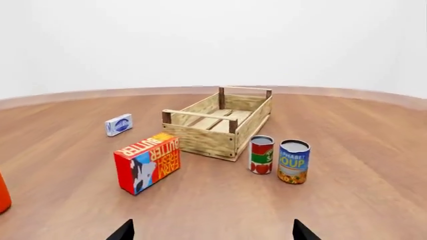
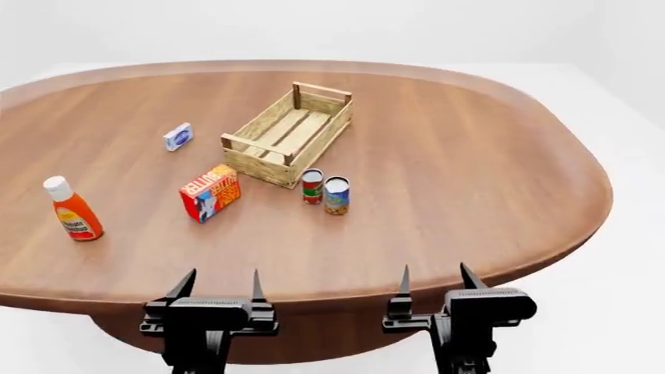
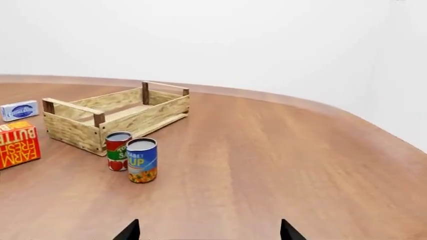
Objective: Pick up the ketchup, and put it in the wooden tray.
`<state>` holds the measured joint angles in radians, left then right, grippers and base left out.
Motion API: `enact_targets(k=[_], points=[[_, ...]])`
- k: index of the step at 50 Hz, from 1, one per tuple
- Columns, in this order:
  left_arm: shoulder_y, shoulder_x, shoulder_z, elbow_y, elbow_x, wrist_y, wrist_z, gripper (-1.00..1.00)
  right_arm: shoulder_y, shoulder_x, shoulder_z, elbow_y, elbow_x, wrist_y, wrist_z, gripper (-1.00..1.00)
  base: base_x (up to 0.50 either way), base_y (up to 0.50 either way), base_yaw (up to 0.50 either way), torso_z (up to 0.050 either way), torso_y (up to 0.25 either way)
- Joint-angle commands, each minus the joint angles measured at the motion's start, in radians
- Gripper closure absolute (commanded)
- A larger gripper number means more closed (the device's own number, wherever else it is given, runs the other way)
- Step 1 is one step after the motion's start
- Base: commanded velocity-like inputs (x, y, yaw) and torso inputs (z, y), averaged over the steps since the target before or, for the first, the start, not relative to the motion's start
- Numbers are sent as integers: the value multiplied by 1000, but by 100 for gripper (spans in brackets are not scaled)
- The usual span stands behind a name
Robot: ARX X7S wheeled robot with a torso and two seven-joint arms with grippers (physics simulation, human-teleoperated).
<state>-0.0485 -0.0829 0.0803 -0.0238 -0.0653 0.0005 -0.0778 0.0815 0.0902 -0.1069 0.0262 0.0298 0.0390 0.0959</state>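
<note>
The ketchup (image 2: 73,210) stands upright at the far left of the bench (image 2: 468,179), near its left rim and well apart from everything else; in the left wrist view only an orange sliver of it (image 1: 3,195) shows at the frame's border. Bare wood lies between it and the butter box (image 2: 210,192), which stands on its long side. Behind the box, a small blue-and-white packet (image 2: 179,136) lies alone.

The tray (image 2: 289,132) sits near the middle, set at a slant, its inside showing only slats. Just off its near corner stand two cans, close together — a red-labelled can (image 2: 311,186) nearest the tray, and a blue soup can (image 2: 336,195) just beside it, toward the robot.

To the right of the cans the bench is open wood all the way to its curved right rim.

Both arms hang off the near rim, over no object. The left gripper (image 2: 218,284) has its fingers spread apart, holding nothing; the right gripper (image 2: 437,280) likewise — fingers released, with a wide gap between the tips.
</note>
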Motion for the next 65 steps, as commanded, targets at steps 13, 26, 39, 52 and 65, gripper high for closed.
enact_targets(k=[13, 26, 39, 52, 65], points=[[-113, -54, 27, 60, -43, -108, 8, -100, 69, 53, -36, -71, -21, 152, 23, -100, 0, -274, 0, 0, 0], [-247, -67, 38, 42, -22, -180, -20, -100, 182, 95, -54, -173, -1, 352, -30, -100, 202, 0, 0, 0, 0], [-288, -75, 42, 29, -33, -188, -25, -100, 191, 116, -55, -228, 8, 400, -35, -100, 473, 0, 0, 0, 0], [-293, -82, 46, 38, -42, -191, -34, -100, 193, 126, -66, -244, 12, 398, -37, -100, 495, 0, 0, 0, 0], [-309, -87, 46, 15, -46, -180, -48, -100, 219, 134, -82, -262, 2, 424, -31, -100, 129, 0, 3, 0, 0]])
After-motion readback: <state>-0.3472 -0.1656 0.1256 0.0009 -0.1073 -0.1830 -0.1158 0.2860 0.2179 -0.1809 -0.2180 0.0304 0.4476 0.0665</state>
